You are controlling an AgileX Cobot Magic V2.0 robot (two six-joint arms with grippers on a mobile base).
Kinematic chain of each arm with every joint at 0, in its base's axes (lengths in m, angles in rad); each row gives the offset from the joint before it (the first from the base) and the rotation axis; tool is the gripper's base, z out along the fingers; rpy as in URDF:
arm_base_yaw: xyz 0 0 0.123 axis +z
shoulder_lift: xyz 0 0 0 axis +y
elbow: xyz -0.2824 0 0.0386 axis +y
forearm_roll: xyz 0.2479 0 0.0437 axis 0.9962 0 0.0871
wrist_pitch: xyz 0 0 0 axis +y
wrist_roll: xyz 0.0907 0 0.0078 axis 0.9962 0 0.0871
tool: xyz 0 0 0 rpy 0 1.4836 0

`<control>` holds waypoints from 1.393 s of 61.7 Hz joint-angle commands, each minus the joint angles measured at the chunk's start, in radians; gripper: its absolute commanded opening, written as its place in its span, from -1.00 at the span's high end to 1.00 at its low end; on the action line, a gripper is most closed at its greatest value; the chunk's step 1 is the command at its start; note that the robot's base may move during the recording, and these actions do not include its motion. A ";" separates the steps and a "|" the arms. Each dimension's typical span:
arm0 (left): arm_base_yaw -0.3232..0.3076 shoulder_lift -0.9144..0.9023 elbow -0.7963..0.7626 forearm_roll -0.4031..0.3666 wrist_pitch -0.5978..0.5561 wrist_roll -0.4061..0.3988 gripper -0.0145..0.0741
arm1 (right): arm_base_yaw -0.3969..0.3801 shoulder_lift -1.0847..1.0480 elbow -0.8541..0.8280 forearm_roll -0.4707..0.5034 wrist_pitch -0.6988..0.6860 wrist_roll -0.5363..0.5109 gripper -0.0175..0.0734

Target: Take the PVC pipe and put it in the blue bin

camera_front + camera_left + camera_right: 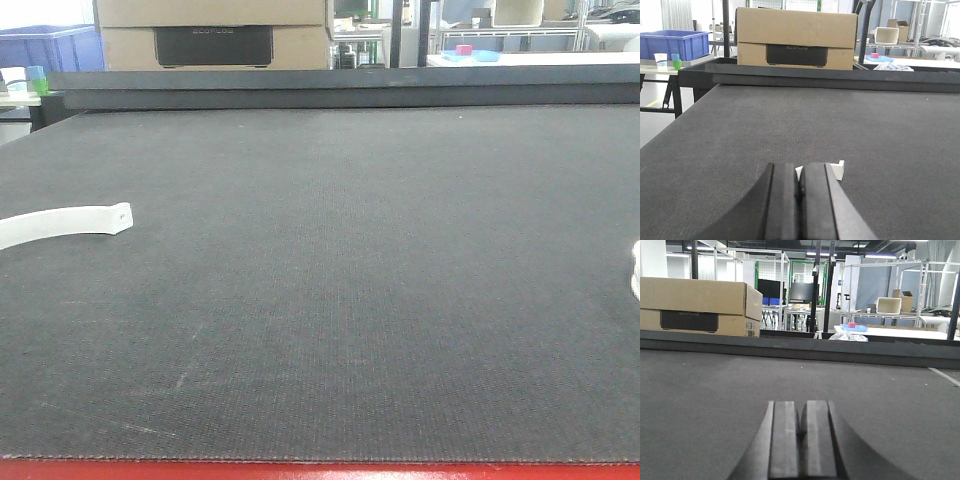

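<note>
Notably blue bin (675, 42) shows in left wrist view, not right; left claw (800, 187), right claw (801, 422) pressed together

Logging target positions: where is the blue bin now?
In the left wrist view the blue bin sits far left, off the mat on a side table, behind a white cup and left of the cardboard box.

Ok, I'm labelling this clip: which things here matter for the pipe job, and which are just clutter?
Job: blue bin; white piece at left gripper, possibly the pipe.
Lying about: cardboard box; cups.
</note>
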 commanded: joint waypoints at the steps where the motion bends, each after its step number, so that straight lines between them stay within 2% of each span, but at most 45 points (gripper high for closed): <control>1: -0.002 -0.006 -0.001 0.003 -0.016 0.000 0.92 | -0.004 -0.003 0.000 -0.001 -0.019 -0.001 0.98; 9: -0.003 -0.006 -0.001 0.003 -0.019 0.000 0.92 | -0.004 -0.003 0.000 -0.001 -0.019 -0.001 0.98; 17: -0.003 -0.006 -0.001 -0.012 -0.107 0.000 0.92 | -0.004 -0.003 0.000 0.003 -0.058 -0.001 0.98; 29: -0.003 -0.006 -0.001 -0.012 -0.214 0.000 0.92 | -0.004 -0.003 0.000 0.175 -0.269 -0.001 0.98; 32: -0.003 -0.006 -0.016 -0.030 -0.216 0.000 0.92 | -0.004 -0.003 0.000 0.190 -0.327 -0.001 0.98; 37: -0.003 -0.006 -0.084 -0.072 -0.179 0.000 0.92 | -0.004 -0.003 -0.042 0.190 -0.327 -0.001 0.98; 46: -0.003 -0.002 -0.245 -0.058 -0.025 0.000 0.92 | -0.004 -0.001 -0.182 0.189 -0.208 -0.003 0.98; 54: -0.003 0.077 -0.357 -0.002 -0.008 0.000 0.92 | -0.004 0.074 -0.297 0.189 -0.153 -0.005 0.98; 60: -0.003 0.178 -0.459 0.000 0.054 0.000 0.92 | -0.004 0.155 -0.385 0.187 -0.055 -0.005 0.98; 68: -0.003 0.331 -0.609 0.000 0.222 0.000 0.92 | -0.004 0.300 -0.543 0.131 0.225 -0.005 0.98; 77: -0.003 0.506 -0.777 0.000 0.450 0.000 0.92 | -0.004 0.479 -0.689 0.097 0.466 -0.005 0.98; 86: -0.003 0.678 -0.900 0.075 0.660 0.000 0.92 | -0.004 0.656 -0.777 0.094 0.643 -0.005 0.98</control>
